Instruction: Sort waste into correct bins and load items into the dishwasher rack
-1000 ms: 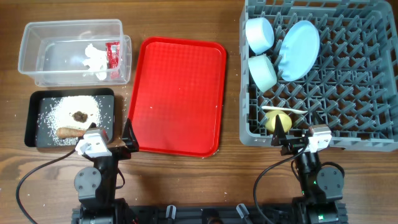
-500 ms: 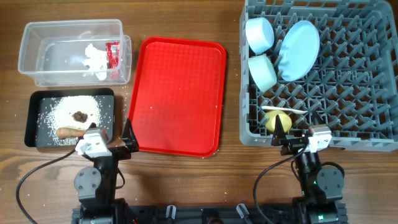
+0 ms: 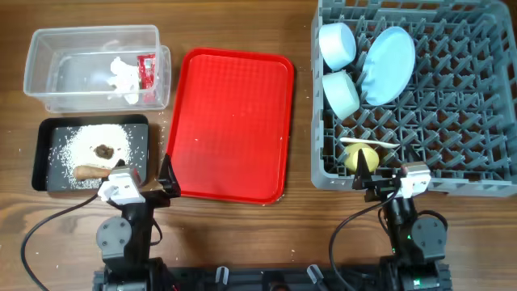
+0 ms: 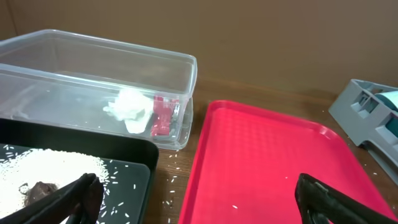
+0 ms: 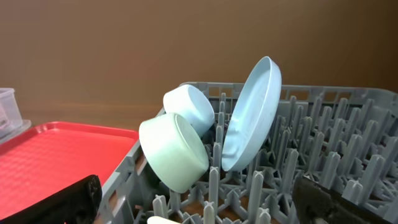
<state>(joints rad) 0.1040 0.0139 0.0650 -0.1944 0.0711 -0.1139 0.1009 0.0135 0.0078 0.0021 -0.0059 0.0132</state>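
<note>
A brown wooden table [image 3: 242, 226] carries four things set directly on it: a clear tub [image 3: 93, 31] at the far left, a black tray [image 3: 39, 153] just in front of it, a red tray [image 3: 234, 121] in the middle and a big grey rack [image 3: 468, 184] on the right. A few rice grains [image 4: 169, 200] lie loose on the wood between the black tray and the red tray.

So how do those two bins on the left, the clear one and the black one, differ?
The clear plastic tub is see-through and tall-walled; the black tray is opaque and shallow. The tub holds crumpled white tissue and a red-and-white wrapper; the tray holds white rice, a small brown lump and an orange-brown stick-shaped piece. Both are rectangular, similar in footprint, left of the red serving tray.
</note>
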